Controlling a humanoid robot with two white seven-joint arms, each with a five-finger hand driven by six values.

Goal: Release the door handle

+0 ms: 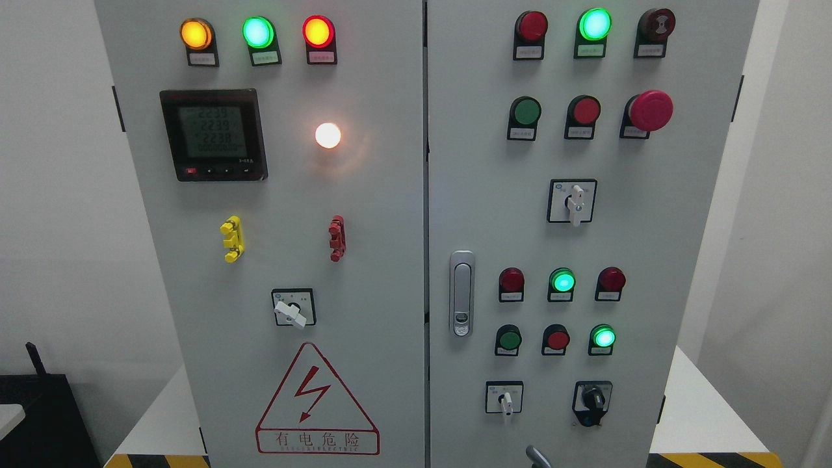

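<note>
A grey electrical cabinet with two doors fills the head view. The silver door handle (461, 293) lies flush and upright on the left edge of the right door (650, 247), beside the centre seam. Nothing touches it. Both doors look closed. A small grey curved tip (537, 457) pokes up at the bottom edge, right of the middle and well below the handle. It looks like part of my right hand, and the rest of the hand is out of frame. My left arm does not show.
The left door (383, 214) carries a digital meter (213, 134), lit lamps, yellow (232, 238) and red (337, 238) terminals, a rotary switch (292, 311) and a warning triangle (316, 403). The right door holds buttons, lamps, selector switches and a red emergency stop (650, 110). White walls flank the cabinet.
</note>
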